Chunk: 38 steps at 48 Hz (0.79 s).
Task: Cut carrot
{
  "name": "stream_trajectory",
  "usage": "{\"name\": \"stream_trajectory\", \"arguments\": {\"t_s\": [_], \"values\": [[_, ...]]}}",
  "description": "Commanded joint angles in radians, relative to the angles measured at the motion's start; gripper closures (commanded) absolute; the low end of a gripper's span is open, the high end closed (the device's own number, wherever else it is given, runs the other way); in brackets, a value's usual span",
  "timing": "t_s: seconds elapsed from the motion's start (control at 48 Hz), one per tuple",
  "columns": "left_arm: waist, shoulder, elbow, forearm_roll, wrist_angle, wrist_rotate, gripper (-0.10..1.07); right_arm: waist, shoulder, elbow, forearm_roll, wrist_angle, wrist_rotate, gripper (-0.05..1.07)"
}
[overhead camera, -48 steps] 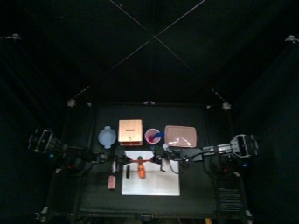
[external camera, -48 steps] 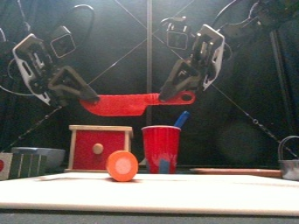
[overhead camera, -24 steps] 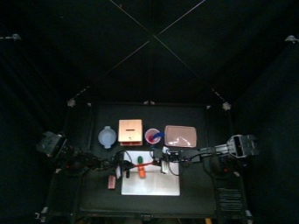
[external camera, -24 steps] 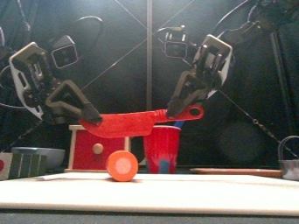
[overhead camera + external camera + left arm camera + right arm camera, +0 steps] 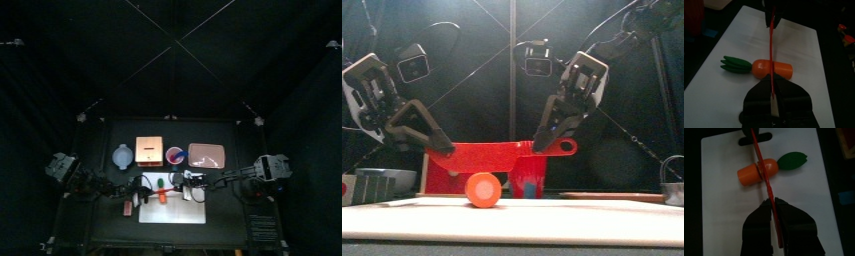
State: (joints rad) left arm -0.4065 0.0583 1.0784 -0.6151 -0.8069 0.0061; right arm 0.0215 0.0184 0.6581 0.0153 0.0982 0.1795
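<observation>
- Step: you're at the cut approach w/ the knife held over the board by both arms; blade not yet in the carrot, by my read.
- Next move: bring both ends down together, keep the blade level & square across the carrot, press straight thru to the board. Uneven drop could roll the carrot or twist the knife in a grip.
- Board: white, front-middle of table; carrot lies on it, green tip off to one side.
- Knife: red, spans between the two grippers; in both wrist views its edge crosses the carrot's orange body near mid-length, just above it.
- Left gripper: jaws nearly closed, clamped on the blade end.
- Right gripper: jaws nearly closed, clamped on the handle end, by the ring.
- Carrot sits below & between the two grippers, touching neither.
</observation>
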Motion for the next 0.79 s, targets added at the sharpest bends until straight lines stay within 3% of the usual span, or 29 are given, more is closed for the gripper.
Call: {"name": "stream_trajectory", "arguments": {"t_s": [0.0,0.771], "values": [[-0.014,-0.002,-0.034,0.003,-0.006,-0.005,0.65,-0.008,-0.011,-0.018,0.005,-0.006,0.005,0.71],[-0.031,0.043,-0.043,-0.023,-0.002,-0.005,0.65,0.011,0.031,-0.02,0.011,-0.012,0.005,0.71]]}}
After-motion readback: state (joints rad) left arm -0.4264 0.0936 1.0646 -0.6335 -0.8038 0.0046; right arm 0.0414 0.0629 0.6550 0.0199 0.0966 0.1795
